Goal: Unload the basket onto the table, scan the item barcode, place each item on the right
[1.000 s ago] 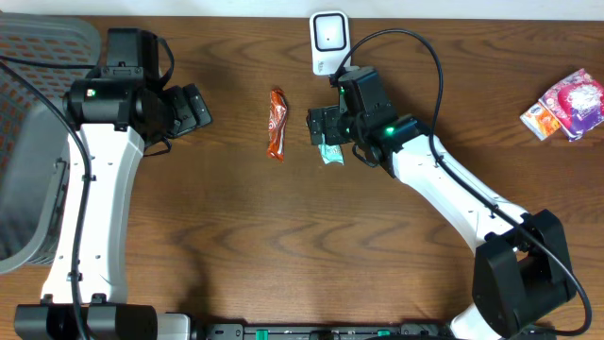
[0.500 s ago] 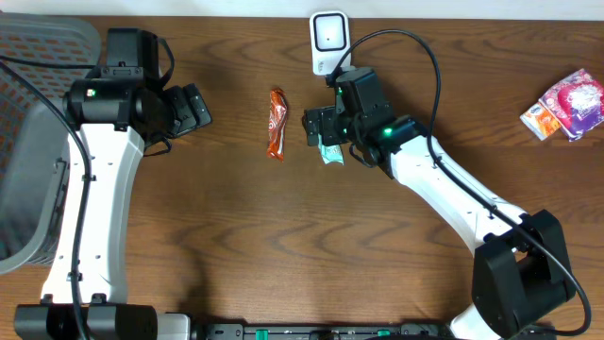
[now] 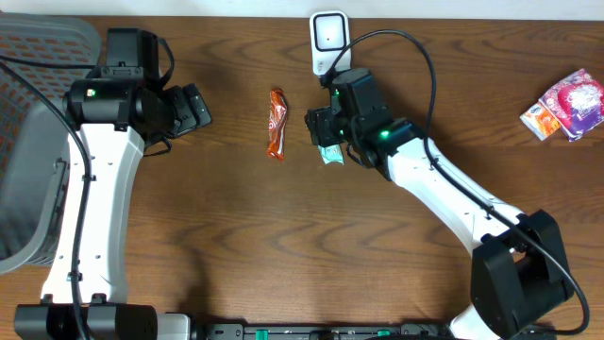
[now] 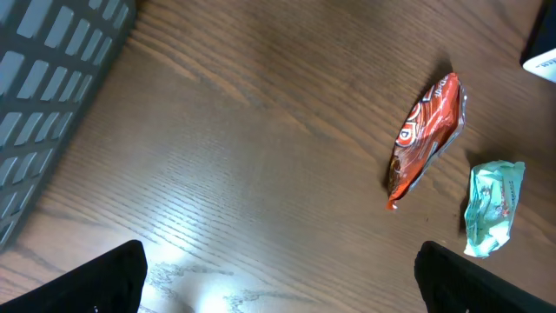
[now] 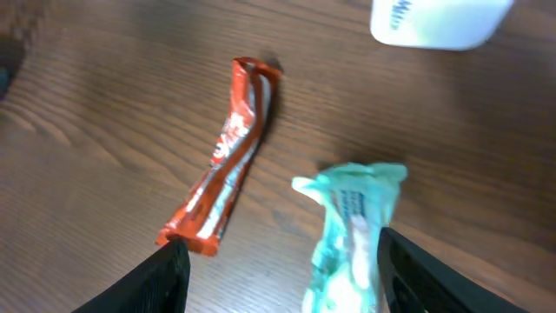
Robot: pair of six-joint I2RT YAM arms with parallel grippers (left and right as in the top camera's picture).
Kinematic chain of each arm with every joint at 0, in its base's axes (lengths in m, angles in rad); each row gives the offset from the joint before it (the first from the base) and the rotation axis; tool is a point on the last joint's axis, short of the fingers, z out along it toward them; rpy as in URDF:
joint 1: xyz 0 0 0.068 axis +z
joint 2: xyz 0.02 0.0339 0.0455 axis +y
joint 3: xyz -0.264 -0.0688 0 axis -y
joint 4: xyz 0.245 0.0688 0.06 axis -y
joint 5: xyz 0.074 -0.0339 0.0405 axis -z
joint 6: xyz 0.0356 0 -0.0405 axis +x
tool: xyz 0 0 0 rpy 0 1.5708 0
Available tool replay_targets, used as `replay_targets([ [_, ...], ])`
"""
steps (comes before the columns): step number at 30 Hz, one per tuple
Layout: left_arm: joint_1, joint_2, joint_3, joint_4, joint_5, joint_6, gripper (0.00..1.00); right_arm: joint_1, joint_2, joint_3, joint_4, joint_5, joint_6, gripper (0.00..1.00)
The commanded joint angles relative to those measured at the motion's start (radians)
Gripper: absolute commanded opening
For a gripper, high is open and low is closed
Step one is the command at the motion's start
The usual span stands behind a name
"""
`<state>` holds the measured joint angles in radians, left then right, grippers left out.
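Right hand [image 5: 280,245] over the mint-green packet [image 5: 352,230], jaws apart and not closed on it: packet below the two fingers, clear of both. Green packet crumpled, flat on the worktop [image 3: 283,246], near the white scanner [image 3: 328,38] but not touching it. Just beside the packet, toward the left arm, an orange-red wrapper [image 3: 276,123], long and narrow, lying flat, apart from the green one. Further that way, left hand [image 3: 193,109] over bare wood, spread to full width, holding nothing. Beyond it, at the worktop's edge, a grey slatted basket [image 3: 28,142]. Well apart at the opposite end, a pink packet [image 3: 574,97] touching a small orange-and-white one [image 3: 536,120].
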<state>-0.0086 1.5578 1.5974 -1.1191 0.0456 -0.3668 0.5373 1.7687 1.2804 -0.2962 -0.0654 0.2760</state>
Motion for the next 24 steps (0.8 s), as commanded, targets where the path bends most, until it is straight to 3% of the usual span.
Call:
replay_targets([
  [1,0.002,-0.011,0.008,-0.003,-0.009,-0.005,0.98,0.035,0.053,-0.011,0.030,0.008,-0.033,0.65],
  [5,0.002,-0.011,0.008,-0.003,-0.009,-0.005,0.98,0.061,0.119,-0.011,0.076,0.053,-0.092,0.65],
  [12,0.002,-0.011,0.008,-0.003,-0.009,-0.005,0.98,0.145,0.167,-0.011,0.082,0.353,-0.193,0.67],
  [15,0.002,-0.011,0.008,-0.003,-0.009,-0.005,0.98,0.182,0.167,-0.011,0.084,0.385,-0.228,0.66],
  [24,0.002,-0.011,0.008,-0.003,-0.009,-0.005,0.98,0.206,0.231,-0.011,0.073,0.594,-0.274,0.68],
])
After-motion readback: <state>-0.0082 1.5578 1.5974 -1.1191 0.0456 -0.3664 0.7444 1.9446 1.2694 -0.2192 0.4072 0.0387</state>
